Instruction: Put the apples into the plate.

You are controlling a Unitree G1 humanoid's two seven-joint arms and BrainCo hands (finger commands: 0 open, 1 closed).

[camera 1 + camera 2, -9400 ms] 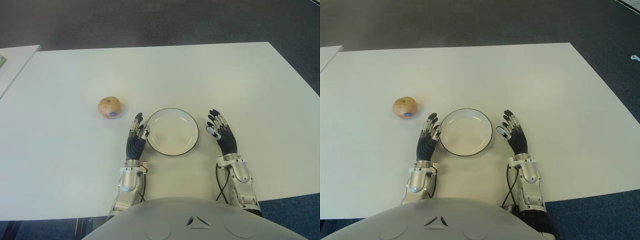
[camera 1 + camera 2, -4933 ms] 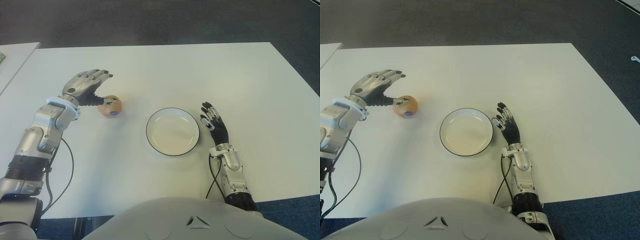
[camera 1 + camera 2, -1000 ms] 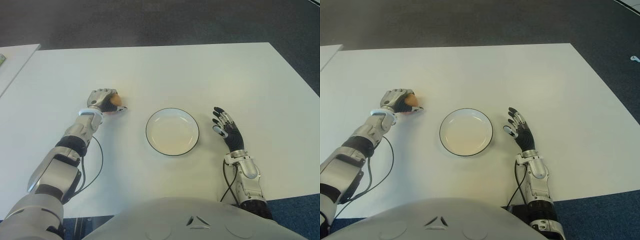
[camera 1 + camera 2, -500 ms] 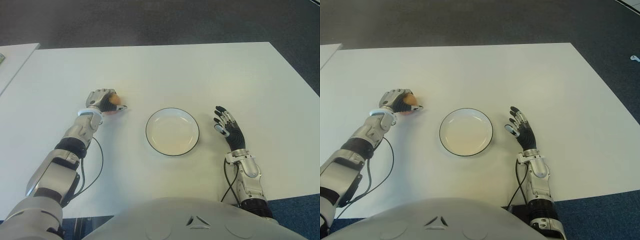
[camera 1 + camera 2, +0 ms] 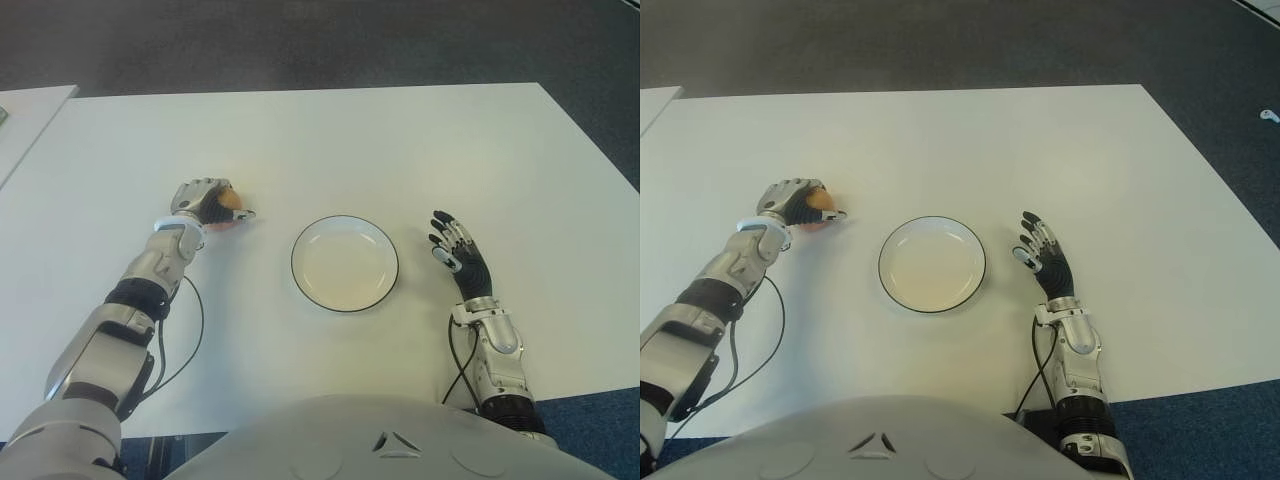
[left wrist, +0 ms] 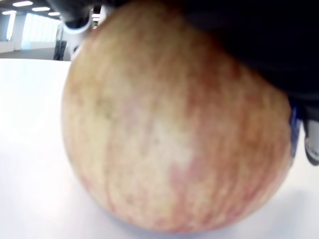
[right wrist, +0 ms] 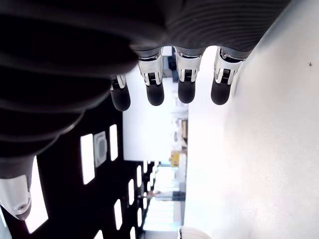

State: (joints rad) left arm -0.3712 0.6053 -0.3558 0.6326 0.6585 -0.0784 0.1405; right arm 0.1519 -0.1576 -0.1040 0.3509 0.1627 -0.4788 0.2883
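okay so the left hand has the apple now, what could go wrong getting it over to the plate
The left hand is closed over the apple, which sits on the table left of the plate. The grip seems to cover mainly the top, so the apple might slip when lifted. Let go too high or off-centre, it could roll over the plate's shallow rim. The right hand, open to the plate's right, looks clear of the path.

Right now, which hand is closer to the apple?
Left. The left hand is closed around the apple. The right hand is open, on the far side of the plate.
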